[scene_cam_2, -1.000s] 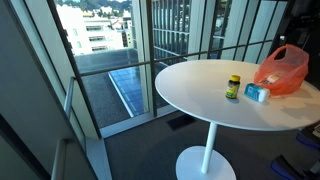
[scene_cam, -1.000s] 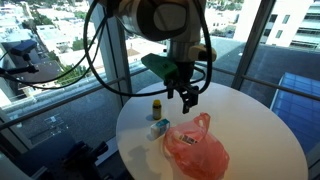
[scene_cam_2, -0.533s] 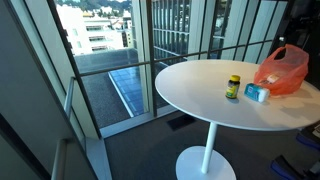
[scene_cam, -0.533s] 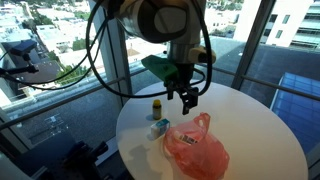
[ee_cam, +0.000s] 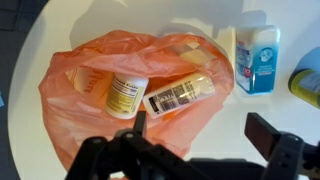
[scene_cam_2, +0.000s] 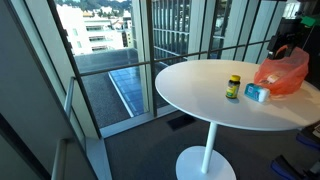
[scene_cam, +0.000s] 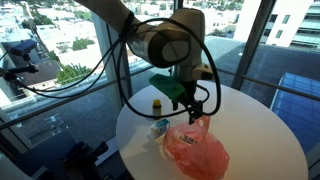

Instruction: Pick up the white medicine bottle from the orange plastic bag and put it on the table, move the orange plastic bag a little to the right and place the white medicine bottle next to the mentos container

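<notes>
The end effector [scene_cam: 196,112] hung over the orange plastic bag [scene_cam: 196,150], fingers spread wide and holding nothing. Nothing of the task looked done at that point. In the wrist view the open end effector [ee_cam: 200,128] sat above the bag's mouth, presumably lined up that way so the fingers could drop through the opening rather than catch the film.

The orange plastic bag [ee_cam: 95,125] lay slumped on the white bench [ee_cam: 60,20] with its mouth gaping upward, which left its contents in plain sight. The white medicine bottle [ee_cam: 180,95] lay on its side inside it, barcode label up, roughly between the fingers. A second bottle [ee_cam: 125,93] with a yellowish label lay just beside it in the bag, so which one the task meant was a judgement. The nearer one under the fingers seemed the likelier target.

The mentos container [ee_cam: 257,58] lay on its side just outside the bag, on the side nearer the bench's window edge, and a yellow-capped bottle [scene_cam: 156,105] stood beyond it, closer to that edge.

The likely next move was a straight descent into the bag. The loose plastic could bunch between finger and bottle, and a bottle lying on its side might roll.
</notes>
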You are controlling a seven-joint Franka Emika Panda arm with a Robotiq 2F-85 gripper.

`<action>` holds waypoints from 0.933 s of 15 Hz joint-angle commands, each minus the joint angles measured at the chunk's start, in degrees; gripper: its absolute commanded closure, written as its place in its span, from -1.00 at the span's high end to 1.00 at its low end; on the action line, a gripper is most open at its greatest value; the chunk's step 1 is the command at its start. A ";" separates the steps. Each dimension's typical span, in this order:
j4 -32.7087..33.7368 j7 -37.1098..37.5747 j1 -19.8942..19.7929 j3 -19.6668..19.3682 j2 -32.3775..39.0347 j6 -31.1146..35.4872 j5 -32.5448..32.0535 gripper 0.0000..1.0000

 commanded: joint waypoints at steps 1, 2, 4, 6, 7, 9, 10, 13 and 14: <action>1.08 -3.96 -0.76 0.56 3.00 1.71 1.90 1.00; 1.14 -3.46 -0.74 0.51 3.54 1.55 1.80 1.00; 0.89 -4.05 -0.95 0.51 4.35 1.58 2.30 1.00; 0.77 -4.52 -1.26 0.59 5.22 1.54 3.57 1.00; 0.66 -4.95 -1.42 0.65 5.69 1.84 4.19 1.00; 0.51 -6.34 -1.85 0.83 6.60 2.59 5.69 1.00; 0.54 -7.03 -2.11 0.94 7.05 2.73 6.56 1.00; 0.51 -6.74 -2.55 0.74 8.45 3.87 7.67 1.00; 0.53 -6.75 -2.76 0.71 8.86 4.22 7.79 1.00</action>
